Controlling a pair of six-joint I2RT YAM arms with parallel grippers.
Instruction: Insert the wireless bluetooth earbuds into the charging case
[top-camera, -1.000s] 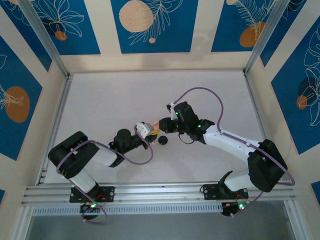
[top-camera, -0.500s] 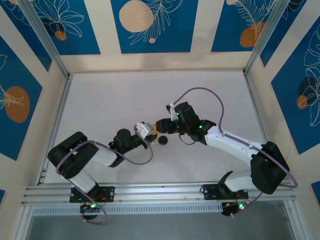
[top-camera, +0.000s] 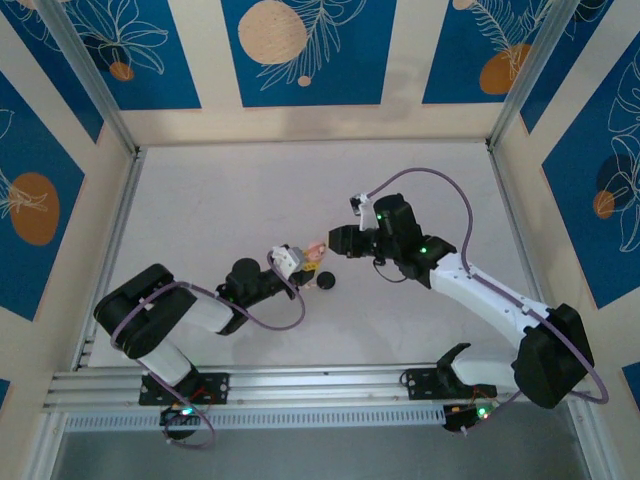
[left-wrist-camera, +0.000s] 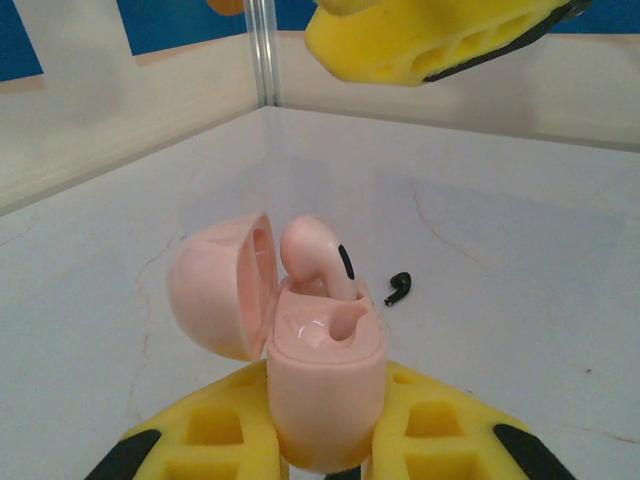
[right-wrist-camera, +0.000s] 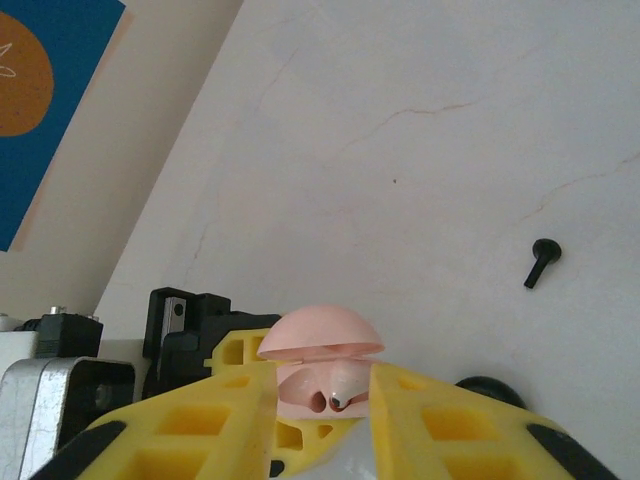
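Observation:
My left gripper (left-wrist-camera: 325, 432) is shut on the base of a pale pink charging case (left-wrist-camera: 325, 375), whose lid (left-wrist-camera: 215, 285) hangs open to the left. One pink earbud (left-wrist-camera: 318, 258) stands part way in the case's right-hand socket, and the socket beside it holds nothing. From above, the case (top-camera: 315, 250) sits at the left gripper's (top-camera: 300, 264) tip. My right gripper (top-camera: 341, 240) hovers just right of the case, open, with nothing between its fingers. In the right wrist view the case (right-wrist-camera: 322, 340) shows through the gap of that gripper (right-wrist-camera: 322, 388). A black earbud (left-wrist-camera: 399, 288) lies on the table beyond.
A round black case (top-camera: 325, 281) rests on the white table just near of the pink one. The black earbud (right-wrist-camera: 543, 262) lies alone on the marble surface. Metal rails and patterned walls enclose the table (top-camera: 230, 200), with open surface toward the back.
The right gripper has let go of the pink earbud, which now stands in the case, and has drawn back to the right. The left arm has stayed put.

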